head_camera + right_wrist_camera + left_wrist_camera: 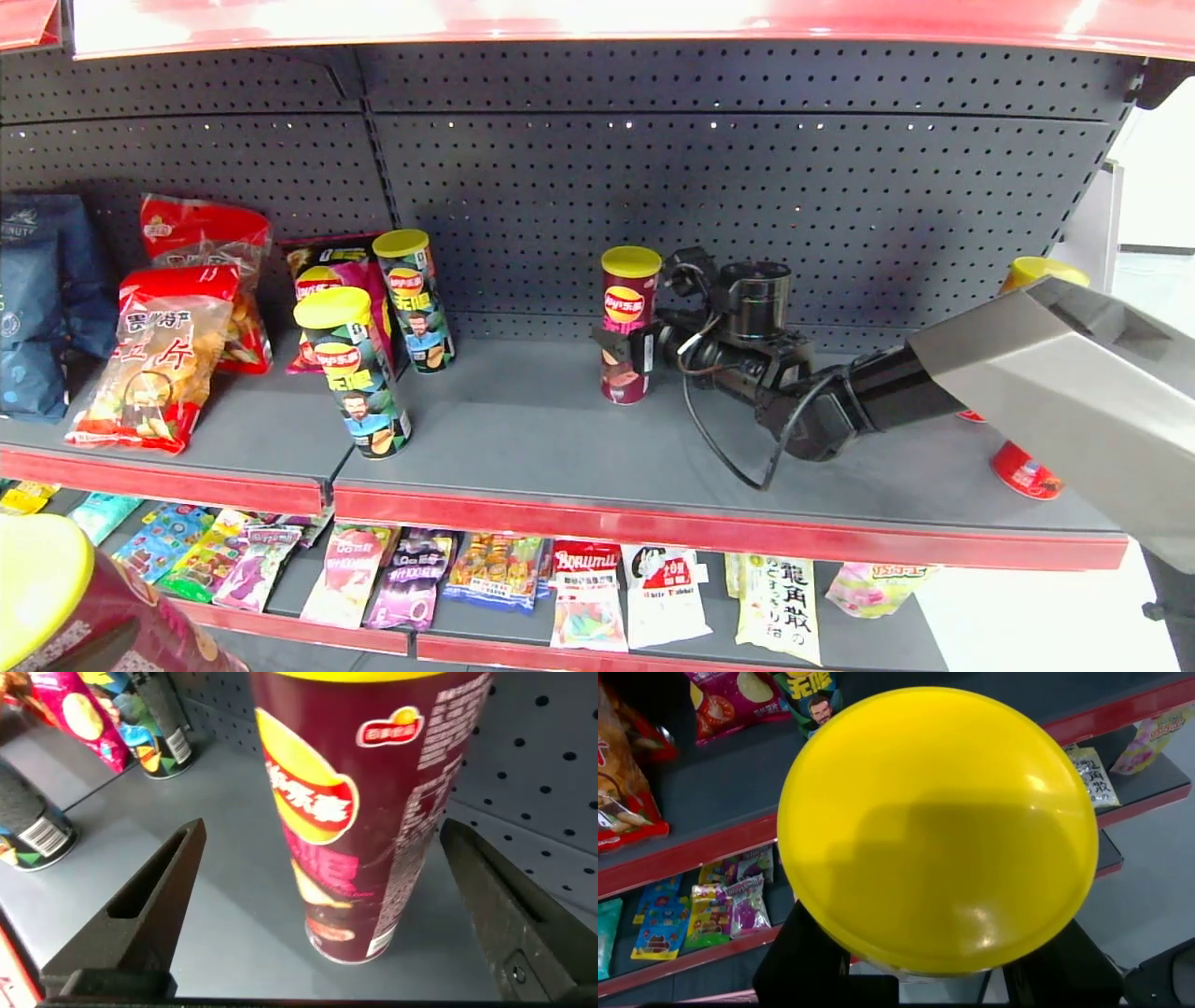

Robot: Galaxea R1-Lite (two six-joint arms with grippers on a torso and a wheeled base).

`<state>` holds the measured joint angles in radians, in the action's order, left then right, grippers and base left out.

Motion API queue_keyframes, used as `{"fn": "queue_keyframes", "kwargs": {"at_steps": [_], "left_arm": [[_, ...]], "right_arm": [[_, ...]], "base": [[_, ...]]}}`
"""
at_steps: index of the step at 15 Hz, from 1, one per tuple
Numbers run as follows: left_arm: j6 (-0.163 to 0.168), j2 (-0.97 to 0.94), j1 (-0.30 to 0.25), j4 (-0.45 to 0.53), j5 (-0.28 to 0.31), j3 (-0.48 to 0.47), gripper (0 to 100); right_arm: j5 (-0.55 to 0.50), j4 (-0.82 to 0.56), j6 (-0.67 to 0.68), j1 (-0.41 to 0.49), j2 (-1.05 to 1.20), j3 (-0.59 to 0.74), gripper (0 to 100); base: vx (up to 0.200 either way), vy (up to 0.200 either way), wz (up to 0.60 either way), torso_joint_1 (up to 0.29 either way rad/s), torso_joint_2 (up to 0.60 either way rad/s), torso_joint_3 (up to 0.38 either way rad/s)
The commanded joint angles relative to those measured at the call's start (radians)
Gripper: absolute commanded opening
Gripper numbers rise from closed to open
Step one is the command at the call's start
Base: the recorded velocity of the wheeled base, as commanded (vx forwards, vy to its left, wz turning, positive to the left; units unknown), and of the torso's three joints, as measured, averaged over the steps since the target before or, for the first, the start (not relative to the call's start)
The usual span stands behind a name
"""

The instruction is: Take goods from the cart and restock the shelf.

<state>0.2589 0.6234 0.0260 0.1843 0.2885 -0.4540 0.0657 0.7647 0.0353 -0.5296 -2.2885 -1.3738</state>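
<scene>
Straddling the maroon can [360, 831], right hand [322, 835] shows gaps in wrist view.

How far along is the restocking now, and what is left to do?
Done: one maroon can stands upright on the shelf, with the open right gripper around it, not touching. In hand: the left gripper holds a second can, yellow lid up. Left: placing that can; there is bare shelf beside the first.

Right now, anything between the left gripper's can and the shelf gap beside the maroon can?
Nothing visible blocks the held can. The shelf is bare between green can and maroon can; the open right gripper straddles the latter.
</scene>
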Motion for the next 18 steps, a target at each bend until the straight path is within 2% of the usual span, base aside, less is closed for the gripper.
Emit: {"fn": "queue_keyframes", "kwargs": {"at_steps": [1, 12, 18], "left_arm": [[0.0, 0.001, 0.0, 0.0, 0.0, 0.0, 0], [0.0, -0.001, 0.0, 0.001, 0.003, 0.006, 0], [0.0, -0.001, 0.0, 0.001, 0.003, 0.006, 0]], "right_arm": [[-0.001, 0.001, 0.0, 0.002, -0.022, -0.019, 100], [-0.001, -0.039, 0.0, 0.014, -0.075, -0.125, 100], [-0.001, -0.113, 0.0, 0.014, -0.097, -0.211, 100]], "base": [[0.0, 0.0, 0.0, 0.0, 0.0, 0.0], [0.0, 0.0, 0.0, 0.0, 0.0, 0.0], [0.0, 0.0, 0.0, 0.0, 0.0, 0.0]]}}
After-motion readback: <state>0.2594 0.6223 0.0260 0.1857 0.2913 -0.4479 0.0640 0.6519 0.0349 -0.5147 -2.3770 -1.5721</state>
